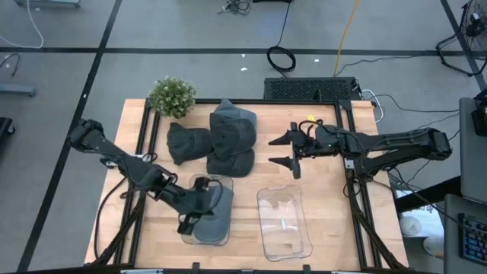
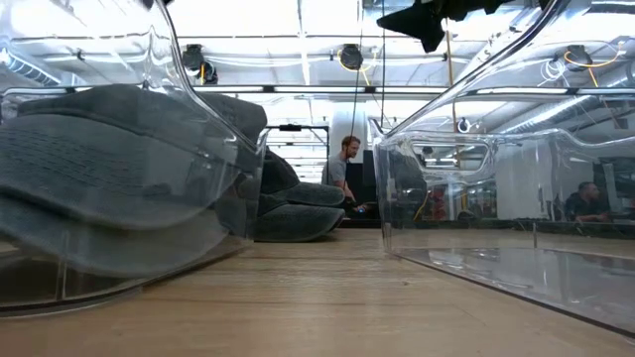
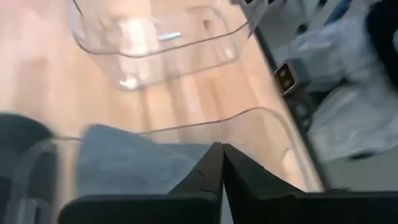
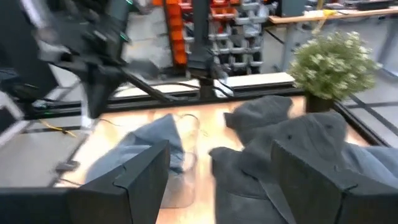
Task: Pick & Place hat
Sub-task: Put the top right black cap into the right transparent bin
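Several dark grey hats lie heaped on the table's far middle (image 1: 228, 141) (image 4: 292, 162) (image 2: 298, 208). One more grey hat (image 1: 213, 217) (image 3: 124, 165) (image 2: 99, 178) rests inside the left clear bin (image 1: 221, 183) (image 3: 261, 121). My left gripper (image 1: 199, 207) (image 3: 221, 152) is shut and hovers over that bin and the hat in it. My right gripper (image 1: 288, 151) (image 4: 217, 158) (image 2: 427, 20) is open and hangs high above the table, to the right of the heap, with its fingers pointing toward the heap.
An empty clear bin (image 1: 283, 221) (image 3: 155, 43) (image 2: 496, 208) stands near the table's near edge, right of the filled one. A small potted plant (image 1: 171, 95) (image 4: 333, 62) stands at the far left corner. People (image 2: 347, 164) show in the room behind.
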`<state>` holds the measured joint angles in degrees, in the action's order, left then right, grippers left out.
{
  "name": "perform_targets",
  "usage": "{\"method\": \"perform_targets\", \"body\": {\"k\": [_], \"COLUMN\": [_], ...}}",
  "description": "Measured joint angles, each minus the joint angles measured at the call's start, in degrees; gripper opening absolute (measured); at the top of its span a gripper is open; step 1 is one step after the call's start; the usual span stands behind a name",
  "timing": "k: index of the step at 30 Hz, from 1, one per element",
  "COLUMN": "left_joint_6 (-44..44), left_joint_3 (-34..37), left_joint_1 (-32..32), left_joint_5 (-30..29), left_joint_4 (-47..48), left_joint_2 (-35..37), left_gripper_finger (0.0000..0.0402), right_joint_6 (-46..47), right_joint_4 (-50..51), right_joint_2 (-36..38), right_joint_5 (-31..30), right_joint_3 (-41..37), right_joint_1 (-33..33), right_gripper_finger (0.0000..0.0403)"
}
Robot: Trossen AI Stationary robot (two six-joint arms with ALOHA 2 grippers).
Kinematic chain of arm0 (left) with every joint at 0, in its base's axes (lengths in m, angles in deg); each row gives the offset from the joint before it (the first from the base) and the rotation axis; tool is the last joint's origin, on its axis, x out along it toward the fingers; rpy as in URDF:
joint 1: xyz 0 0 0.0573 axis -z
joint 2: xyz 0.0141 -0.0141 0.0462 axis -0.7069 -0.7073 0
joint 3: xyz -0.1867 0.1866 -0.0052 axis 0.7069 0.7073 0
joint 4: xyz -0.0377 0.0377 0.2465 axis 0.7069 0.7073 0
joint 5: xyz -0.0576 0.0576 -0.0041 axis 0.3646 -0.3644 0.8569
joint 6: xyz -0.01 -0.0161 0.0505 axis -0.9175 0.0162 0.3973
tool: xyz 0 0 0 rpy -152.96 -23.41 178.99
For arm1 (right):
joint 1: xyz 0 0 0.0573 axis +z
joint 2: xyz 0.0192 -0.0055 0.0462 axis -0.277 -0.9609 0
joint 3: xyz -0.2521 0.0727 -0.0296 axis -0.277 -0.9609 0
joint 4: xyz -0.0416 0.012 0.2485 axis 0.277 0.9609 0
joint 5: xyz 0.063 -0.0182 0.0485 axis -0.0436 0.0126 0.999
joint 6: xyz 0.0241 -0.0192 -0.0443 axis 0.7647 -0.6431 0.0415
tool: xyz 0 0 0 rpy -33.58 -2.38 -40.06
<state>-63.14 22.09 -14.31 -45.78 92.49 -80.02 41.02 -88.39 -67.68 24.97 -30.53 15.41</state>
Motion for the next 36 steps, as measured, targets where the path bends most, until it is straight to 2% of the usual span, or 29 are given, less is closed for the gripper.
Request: {"method": "perform_targets", "body": {"k": [4, 6, 9, 11, 15, 18, 21, 23, 26, 29, 36], "left_joint_6": [3.18, 3.60, 6.22, 9.21, 13.42, 9.40, -1.75, -8.95, -13.56, -16.53, -24.92], "left_joint_3": [-0.78, 0.09, 3.37, 6.38, 15.62, 21.77, 24.97, 25.49, 25.53, 25.54, 25.60], "left_joint_1": [0.05, -0.78, -1.76, -3.18, -7.39, -12.08, -18.24, -23.05, -30.65, -37.63, -51.67], "left_joint_5": [-5.95, -8.04, -8.75, -8.84, -8.91, -13.69, -18.83, -16.92, -8.33, -2.46, 3.19], "left_joint_4": [6.06, 6.03, 3.33, -1.68, -11.84, -14.96, -17.26, -17.13, -17.91, -18.99, -17.03], "left_joint_2": [1.21, 2.98, 7.34, 11.17, 20.10, 25.89, 29.14, 29.62, 28.50, 25.62, 16.65], "left_gripper_finger": [0.0012, 0.0006, 0.0005, 0.0011, 0.0019, 0.0014, 0.0006, 0.0005, 0.0027, 0.0078, 0.0205], "right_joint_6": [-0.15, 0.53, 3.34, 5.48, 9.25, 9.58, 7.91, 5.89, 3.44, 1.80, 0.53], "right_joint_4": [0.08, 1.41, 0.72, 1.45, 1.37, 0.37, -0.88, -1.99, -4.67, -6.82, -7.57], "right_joint_2": [-0.89, -1.56, -3.68, -5.18, -8.98, -10.90, -10.97, -10.38, -9.29, -8.41, -7.64], "right_joint_5": [-3.72, -4.78, -5.28, -4.58, 2.36, 6.56, 7.85, 7.85, 7.86, 7.90, 8.22], "right_joint_3": [-0.02, -0.04, -0.04, -0.04, -0.04, -0.04, -0.04, -0.04, -0.04, -0.03, -0.01], "right_joint_1": [-0.26, -0.76, -3.31, -6.08, -11.83, -13.99, -14.51, -14.53, -14.53, -14.53, -13.82], "right_gripper_finger": [0.0265, 0.0265, 0.0265, 0.0265, 0.0265, 0.0265, 0.0265, 0.0265, 0.0265, 0.0265, 0.0265]}}
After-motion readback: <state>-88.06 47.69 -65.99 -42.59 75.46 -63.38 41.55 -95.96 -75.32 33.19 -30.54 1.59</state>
